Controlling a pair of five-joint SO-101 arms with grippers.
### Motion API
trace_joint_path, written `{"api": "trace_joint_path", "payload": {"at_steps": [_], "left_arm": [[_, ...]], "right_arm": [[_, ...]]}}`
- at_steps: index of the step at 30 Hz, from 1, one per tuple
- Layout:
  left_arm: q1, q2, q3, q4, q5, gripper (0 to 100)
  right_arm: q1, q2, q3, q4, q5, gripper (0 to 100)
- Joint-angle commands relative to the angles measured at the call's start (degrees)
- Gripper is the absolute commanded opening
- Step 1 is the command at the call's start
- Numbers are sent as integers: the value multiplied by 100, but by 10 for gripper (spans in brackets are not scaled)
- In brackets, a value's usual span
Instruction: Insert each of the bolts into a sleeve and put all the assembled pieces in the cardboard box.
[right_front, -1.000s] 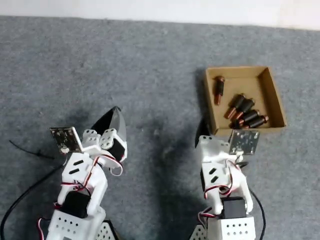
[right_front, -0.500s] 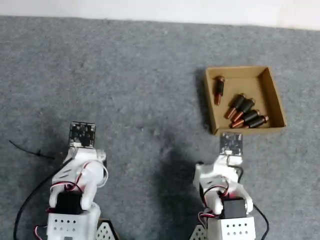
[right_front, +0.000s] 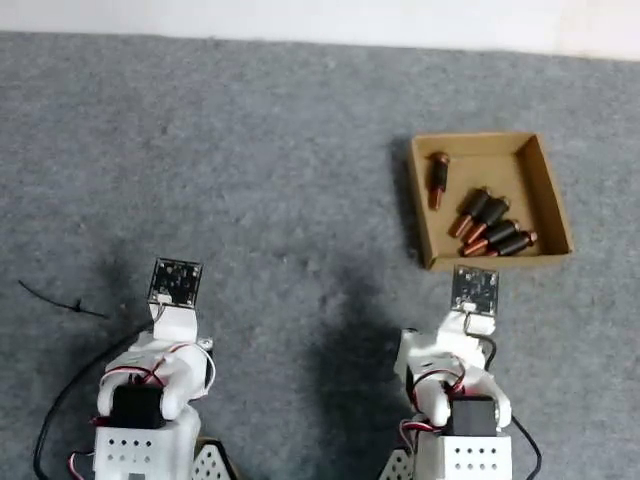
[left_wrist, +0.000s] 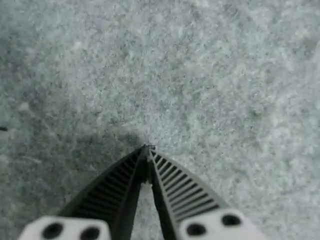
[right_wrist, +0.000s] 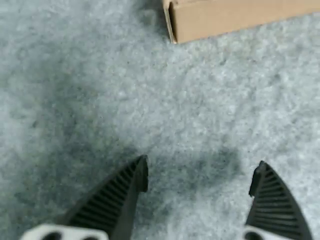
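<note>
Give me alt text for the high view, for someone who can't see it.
An open cardboard box on a grey felt-like table holds several dark bolt-and-sleeve pieces lying loose. Two white robot arms sit at the picture's bottom edge, the right arm just short of the box, the left arm off to its side.

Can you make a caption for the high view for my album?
Left arm and right arm rest on grey carpet; assembled pieces lie in the cardboard box.

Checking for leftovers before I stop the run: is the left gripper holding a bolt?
No, the left gripper is shut with nothing in it, its tips meeting over the grey carpet.
</note>
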Motion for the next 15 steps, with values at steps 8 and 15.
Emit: {"api": "trace_joint_path", "payload": {"at_steps": [8, 15], "left_arm": [[-66, -13, 119, 18, -9, 7], [-75, -13, 119, 18, -9, 7]], "right_arm": [[57, -66, 840, 40, -44, 300], [57, -66, 840, 40, -44, 300]]}}
